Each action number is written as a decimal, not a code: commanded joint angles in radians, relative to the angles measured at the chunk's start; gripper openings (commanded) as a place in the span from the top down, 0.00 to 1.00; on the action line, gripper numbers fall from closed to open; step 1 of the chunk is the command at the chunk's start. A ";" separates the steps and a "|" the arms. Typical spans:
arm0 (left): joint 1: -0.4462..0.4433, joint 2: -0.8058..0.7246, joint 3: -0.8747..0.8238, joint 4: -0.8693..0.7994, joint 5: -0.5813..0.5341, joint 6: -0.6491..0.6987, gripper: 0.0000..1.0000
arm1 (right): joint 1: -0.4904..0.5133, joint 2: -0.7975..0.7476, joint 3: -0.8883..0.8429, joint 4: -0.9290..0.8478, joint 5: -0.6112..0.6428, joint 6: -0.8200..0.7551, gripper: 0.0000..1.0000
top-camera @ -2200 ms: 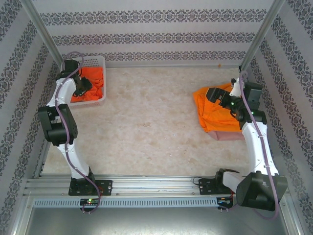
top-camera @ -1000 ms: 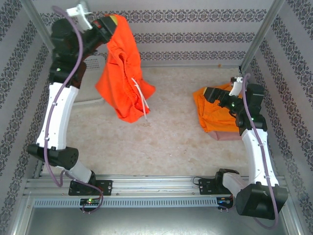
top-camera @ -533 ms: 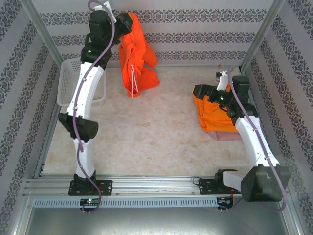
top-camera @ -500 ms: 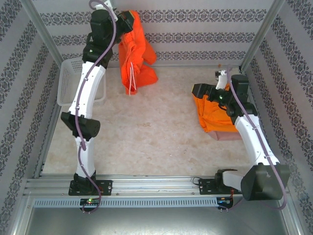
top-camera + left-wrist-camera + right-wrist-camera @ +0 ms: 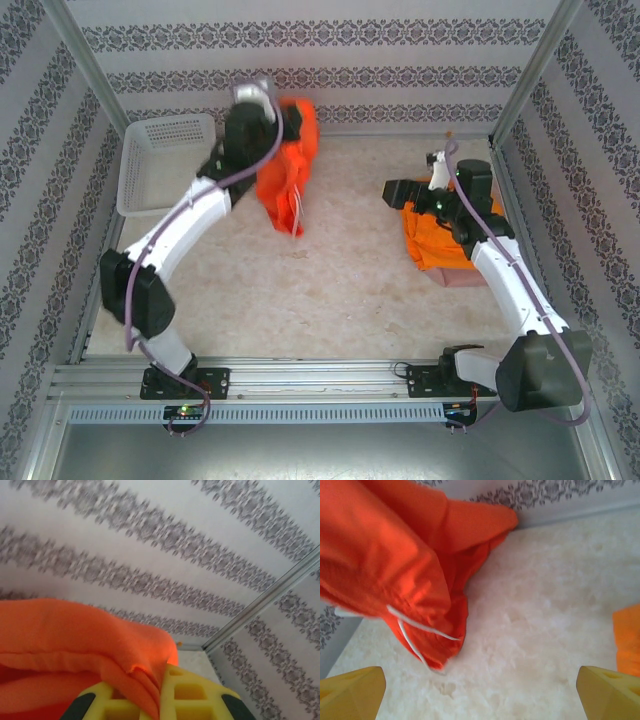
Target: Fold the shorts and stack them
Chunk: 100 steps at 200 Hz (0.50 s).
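Note:
A bright orange pair of shorts (image 5: 282, 180) hangs bunched from my left gripper (image 5: 291, 122), over the back middle of the table. The left wrist view shows the orange cloth (image 5: 85, 645) pinched between the yellow fingers (image 5: 196, 695) of that gripper (image 5: 162, 692), which is shut on it. My right gripper (image 5: 393, 190) points left toward the hanging pair and stands open and empty. From its wrist camera I see the hanging shorts (image 5: 395, 565) with a white drawstring (image 5: 415, 640), well ahead of the gripper (image 5: 480, 695). A stack of orange shorts (image 5: 440, 240) lies at the right on a dusty pink pair (image 5: 465, 278).
A white perforated basket (image 5: 160, 165) stands at the back left with nothing showing inside. Patterned walls close the back and sides, with metal posts in the corners. Bare table (image 5: 330, 290) spreads between the hanging pair and the stack.
My left arm has risen from the basket at the back left and carried the hanging shorts higher and toward the table's middle. The right gripper has reached a little further left off the stack.

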 commanded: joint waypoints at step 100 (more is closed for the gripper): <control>-0.073 -0.439 -0.938 0.324 -0.251 -0.264 1.00 | 0.545 0.098 -0.141 0.206 0.357 0.424 0.02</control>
